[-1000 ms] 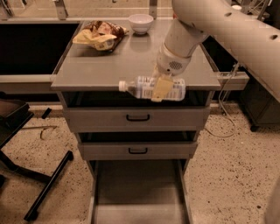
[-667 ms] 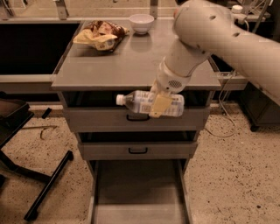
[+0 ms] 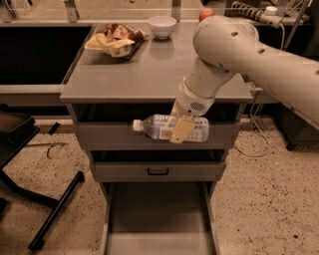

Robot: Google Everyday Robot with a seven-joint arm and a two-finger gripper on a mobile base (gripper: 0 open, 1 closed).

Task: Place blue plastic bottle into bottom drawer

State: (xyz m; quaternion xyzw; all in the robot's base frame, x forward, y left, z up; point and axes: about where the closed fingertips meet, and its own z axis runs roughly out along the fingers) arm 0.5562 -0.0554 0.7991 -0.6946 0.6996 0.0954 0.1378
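The blue plastic bottle (image 3: 167, 128) is clear with a white cap at its left end and a pale printed label. It lies sideways in the air in front of the top drawer's face. My gripper (image 3: 180, 128) is shut on the bottle around its middle, with a yellowish finger (image 3: 181, 130) across its front. The bottom drawer (image 3: 159, 219) is pulled out below, a shallow grey tray with a bare floor. The bottle hangs well above it, over its back part.
The grey cabinet top (image 3: 149, 69) carries a crumpled chip bag (image 3: 115, 40) and a white bowl (image 3: 162, 26). A red apple (image 3: 206, 14) sits behind the arm. The middle drawer (image 3: 157, 171) is closed. A black chair base (image 3: 40, 199) stands at the left.
My gripper has lowered the bottle from level with the cabinet top's front edge down to the top drawer's face. The arm has come down lower.
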